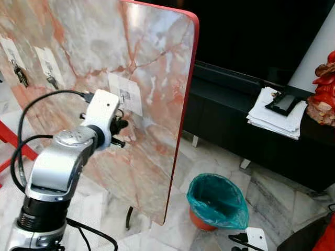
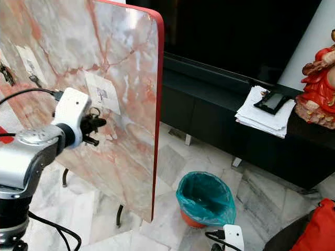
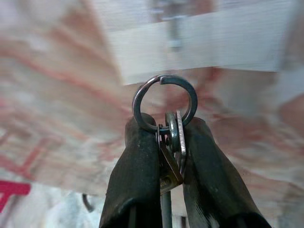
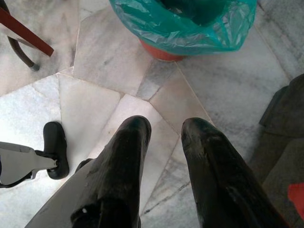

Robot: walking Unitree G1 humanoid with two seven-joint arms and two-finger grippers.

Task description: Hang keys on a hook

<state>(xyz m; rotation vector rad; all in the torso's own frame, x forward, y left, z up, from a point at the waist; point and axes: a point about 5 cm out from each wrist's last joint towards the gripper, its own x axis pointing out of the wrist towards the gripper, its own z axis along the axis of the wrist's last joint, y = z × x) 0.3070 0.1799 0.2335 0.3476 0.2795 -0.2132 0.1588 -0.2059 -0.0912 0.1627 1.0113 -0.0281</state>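
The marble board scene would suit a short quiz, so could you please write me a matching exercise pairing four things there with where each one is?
Things:
1. key ring
2. teal-lined bin
3. stack of papers
4. right pincer

Places:
A. on the dark cabinet
B. on the floor by the marble board
C. hanging low over the floor tiles
D. clamped in the left pincer, just below a hook on the board

Pairs: 1-D, 2-B, 3-A, 4-C
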